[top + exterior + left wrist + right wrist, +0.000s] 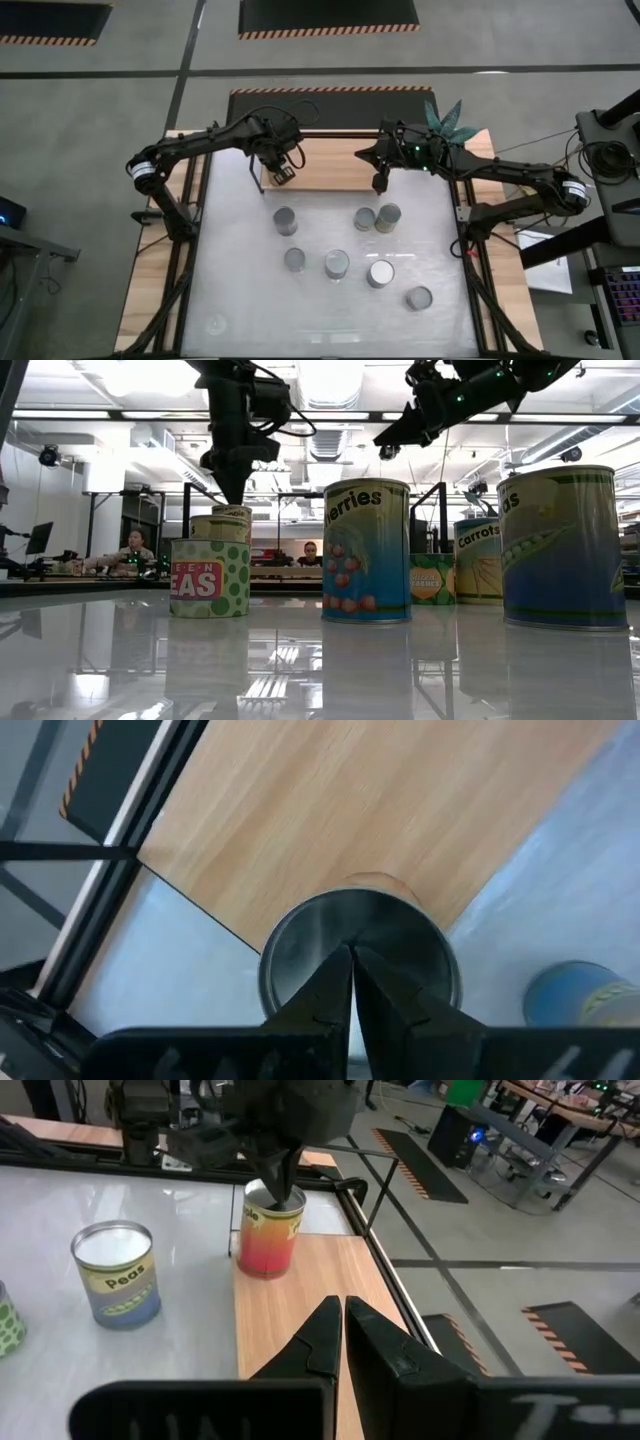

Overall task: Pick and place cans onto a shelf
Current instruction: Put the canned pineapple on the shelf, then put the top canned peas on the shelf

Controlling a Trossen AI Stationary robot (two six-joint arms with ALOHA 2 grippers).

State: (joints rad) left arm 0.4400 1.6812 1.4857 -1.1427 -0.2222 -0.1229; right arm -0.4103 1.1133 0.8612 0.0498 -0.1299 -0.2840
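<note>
High view, looking straight down, shows the light wooden shelf board (340, 165) framed by thin black rods along the far edge of the white tabletop (240, 290). The left gripper (283, 176) hangs over the shelf's left end, directly above a tin can with an orange-red and yellow label (271, 1230); that can stands upright on the board at the edge nearest the tabletop. In the left wrist view the 2 dark fingers (330, 990) are pressed together over the can's silvery lid, so the gripper is closed and empty, holding nothing. The right gripper (379, 184) hovers over the shelf's right end, its fingers (320, 1335) also closed on nothing, well apart from that can. 7 more cans stand upright on the tabletop: 1 grey-lidded can (285, 221) on the left, a touching pair (377, 217) below the right gripper, and 4 (337, 264) nearer the front edge.
</note>
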